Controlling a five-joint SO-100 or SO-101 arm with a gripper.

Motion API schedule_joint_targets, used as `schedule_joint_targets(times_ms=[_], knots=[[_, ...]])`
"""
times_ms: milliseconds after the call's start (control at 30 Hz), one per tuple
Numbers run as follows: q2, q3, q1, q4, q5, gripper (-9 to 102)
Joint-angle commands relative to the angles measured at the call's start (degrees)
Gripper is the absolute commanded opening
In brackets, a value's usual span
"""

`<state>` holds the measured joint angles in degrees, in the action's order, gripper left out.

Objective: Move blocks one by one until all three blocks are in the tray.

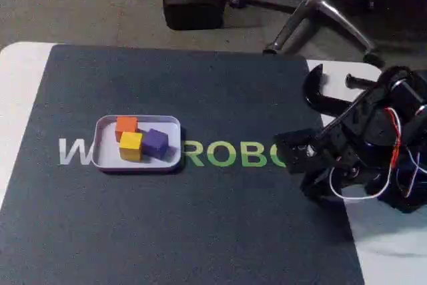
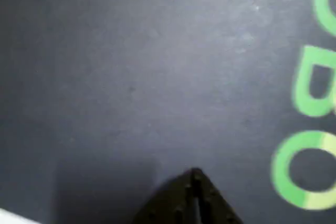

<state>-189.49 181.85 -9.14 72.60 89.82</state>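
Note:
The pale tray [image 1: 101, 158] lies left of centre on the dark mat in the fixed view. Inside it sit the orange block [image 1: 126, 125], the yellow block [image 1: 131, 146] and the purple block [image 1: 155, 143], close together. My black gripper [image 1: 288, 151] is folded back at the right side of the mat, far from the tray. In the wrist view its fingertips [image 2: 195, 178] meet in a point just above the bare mat, shut with nothing between them.
The dark mat [image 1: 200, 231] carries green and white lettering [image 1: 227, 155]. A black clamp [image 1: 320, 95] holds the arm's base at the table's right edge. An office chair base [image 1: 313, 5] stands on the carpet behind.

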Motion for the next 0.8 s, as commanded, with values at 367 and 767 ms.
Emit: schedule_joint_targets(times_ms=[367, 767], knots=[[-0.2, -0.2, 7.1, 0.1, 1.1, -7], [-0.2, -0.2, 8.0, 0.2, 1.1, -7]])
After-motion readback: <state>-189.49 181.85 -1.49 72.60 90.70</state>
